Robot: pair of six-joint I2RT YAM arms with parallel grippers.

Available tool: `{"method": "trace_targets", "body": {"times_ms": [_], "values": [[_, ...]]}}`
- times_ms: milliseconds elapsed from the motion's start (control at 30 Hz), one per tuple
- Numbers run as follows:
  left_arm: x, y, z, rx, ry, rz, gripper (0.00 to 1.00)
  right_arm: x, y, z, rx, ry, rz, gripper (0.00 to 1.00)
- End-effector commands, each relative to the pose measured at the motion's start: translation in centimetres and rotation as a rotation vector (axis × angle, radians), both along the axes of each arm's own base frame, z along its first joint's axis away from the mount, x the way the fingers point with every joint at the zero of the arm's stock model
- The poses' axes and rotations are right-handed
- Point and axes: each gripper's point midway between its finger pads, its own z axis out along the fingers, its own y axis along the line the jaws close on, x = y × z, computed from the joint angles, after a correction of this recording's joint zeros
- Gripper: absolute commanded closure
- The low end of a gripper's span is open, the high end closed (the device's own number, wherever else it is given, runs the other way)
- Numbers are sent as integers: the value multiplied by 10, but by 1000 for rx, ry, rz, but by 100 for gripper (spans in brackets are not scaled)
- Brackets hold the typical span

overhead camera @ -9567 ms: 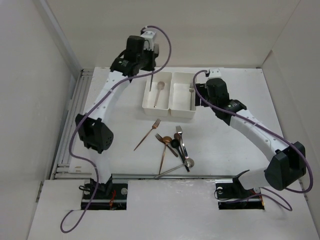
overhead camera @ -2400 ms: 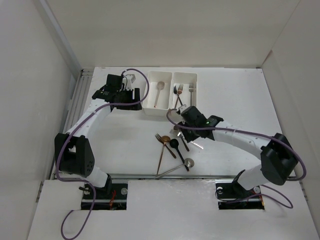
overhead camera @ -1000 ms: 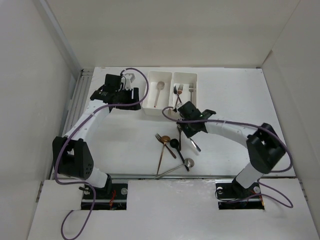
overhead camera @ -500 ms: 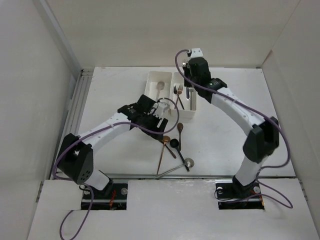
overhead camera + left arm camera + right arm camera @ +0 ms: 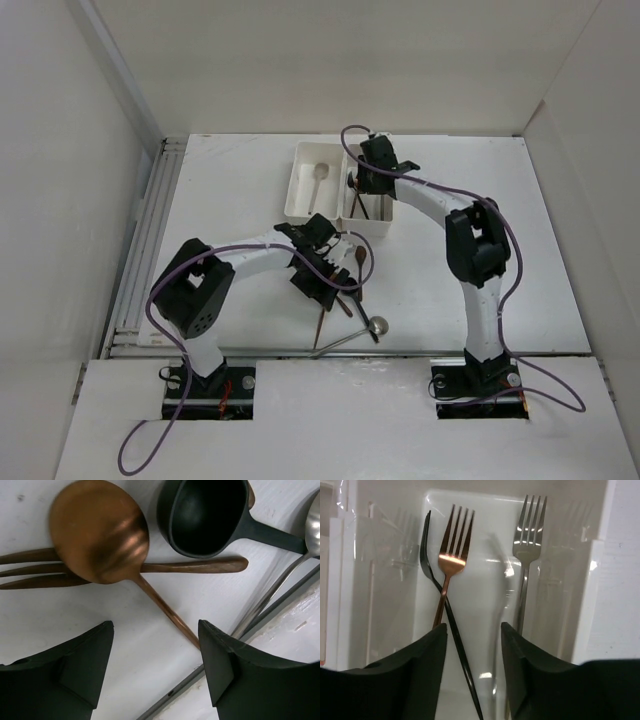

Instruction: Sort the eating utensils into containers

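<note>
Lighting bright, diffuse, even; shadows faint. Glare patch on copper spoon (image 5: 97, 530); black spoon (image 5: 205, 515) beside it reads dark, detail lost.

A black fork (image 5: 460, 653), copper fork (image 5: 451, 562) and silver fork (image 5: 529, 550) lie in the white bin (image 5: 590, 595).

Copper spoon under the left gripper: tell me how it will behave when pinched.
The copper spoon looks rigid and glossy, so it may slip or pivot when pinched. Its bowl overlaps fork tines; lifting could nudge them.
</note>
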Motion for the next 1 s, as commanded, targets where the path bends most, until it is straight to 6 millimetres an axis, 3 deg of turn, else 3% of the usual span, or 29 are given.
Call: {"method": "trace_targets", "body": {"times_ms": [0, 33, 100, 167, 233, 267, 467, 600, 633, 700, 800, 967], "values": [[-15, 2, -13, 27, 52, -32, 34, 4, 8, 61, 100, -126, 23, 46], [-20, 0, -16, 30, 70, -43, 34, 3, 7, 72, 99, -146, 31, 42], [-15, -5, -20, 29, 72, -33, 35, -5, 6, 72, 83, -143, 38, 40], [-8, -13, -25, 32, 80, -21, 37, -10, 6, 89, 72, -180, 51, 40], [-8, -11, -36, 61, 100, -10, 44, -16, 5, 93, 56, -192, 57, 39], [-7, -12, -40, 63, 103, -10, 48, -22, 6, 104, 60, -210, 59, 39], [-12, -5, -53, 92, 122, 1, 98, -36, -3, 125, 76, -257, 50, 38], [-11, -4, -53, 100, 115, 3, 100, -44, -9, 137, 81, -278, 42, 38], [-10, -3, -54, 106, 108, 5, 100, -46, -10, 132, 76, -268, 43, 38], [-7, -6, -39, 91, 93, 5, 100, -48, -11, 145, 87, -291, 42, 38], [4, -7, -19, 61, 56, 2, 100, -51, -13, 147, 89, -293, 42, 38], [19, -5, 46, -27, -69, -41, 100, -58, -13, 169, 110, -326, 62, 37]]}}
